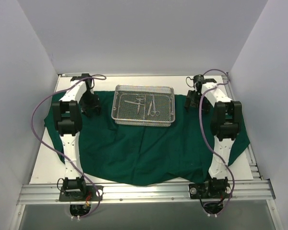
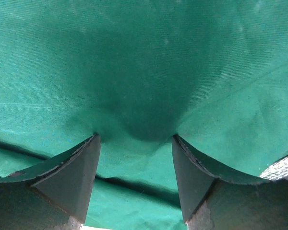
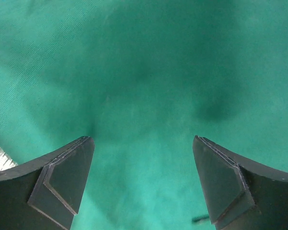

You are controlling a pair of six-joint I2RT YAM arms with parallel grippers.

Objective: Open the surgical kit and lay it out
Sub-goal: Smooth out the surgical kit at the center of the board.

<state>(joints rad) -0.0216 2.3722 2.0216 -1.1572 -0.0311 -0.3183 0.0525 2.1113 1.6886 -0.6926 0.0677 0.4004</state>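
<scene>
Nearest, left hand and right hand gaped wide, empty, over cloth; we judged it soft, limp, best pinched at an edge; tray stiff, light.

My overhead camera sits above and behind the arm bases. It looks down and forward over the whole table from far enough back to take in both arms, the green cloth and the wire-mesh tray near the far edge. The left wrist camera looks out along the left gripper, very close to the cloth, which fills nearly its whole view. A sliver of the tray's mesh sits at the right edge, low down. The right wrist camera looks past the right gripper, equally close to the cloth, with mesh at its lower left edge. All three views share cloth and tray.
</scene>
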